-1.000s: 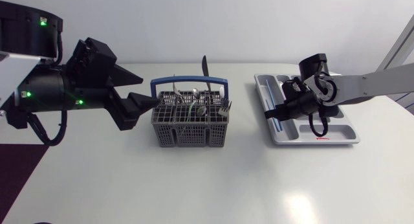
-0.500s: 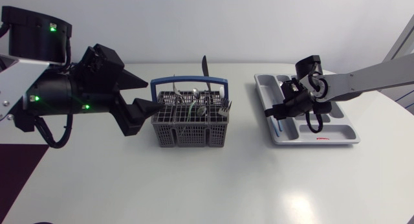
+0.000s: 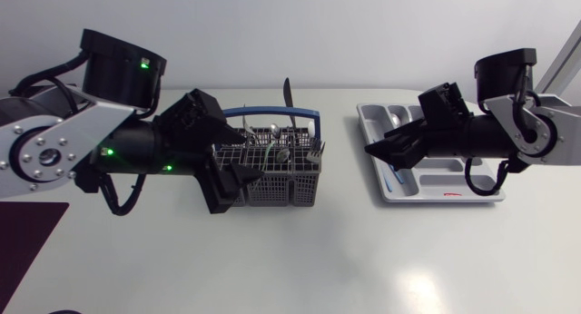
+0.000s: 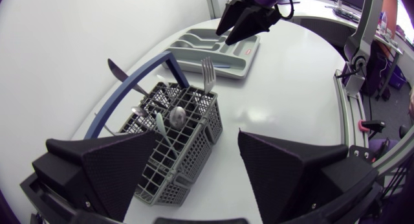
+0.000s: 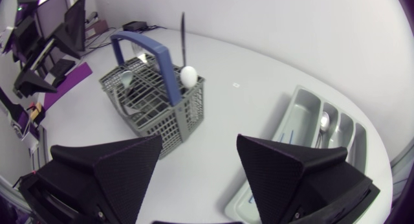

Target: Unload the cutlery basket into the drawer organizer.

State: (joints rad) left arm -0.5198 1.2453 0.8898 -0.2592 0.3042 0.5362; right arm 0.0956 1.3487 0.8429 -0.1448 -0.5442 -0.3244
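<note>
1. Basket (image 3: 286,189), one, stands on the table (image 3: 300,260), with several cutlery pieces (image 4: 207,72) upright inside.
2. Organizer (image 3: 472,194), one, holds one spoon (image 5: 323,122).
3. Left gripper (image 4: 197,143) at basket, right gripper (image 5: 199,143) over organizer: both spread, empty.

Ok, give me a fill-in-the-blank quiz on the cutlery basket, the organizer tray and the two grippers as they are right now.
1. The handle of the cutlery basket is coloured ____.
2. The left gripper and the right gripper are both ____, holding nothing.
3. The right gripper hangs over the drawer organizer, where one compartment holds a shiny ____.

Missing words: blue; open; spoon.
</note>
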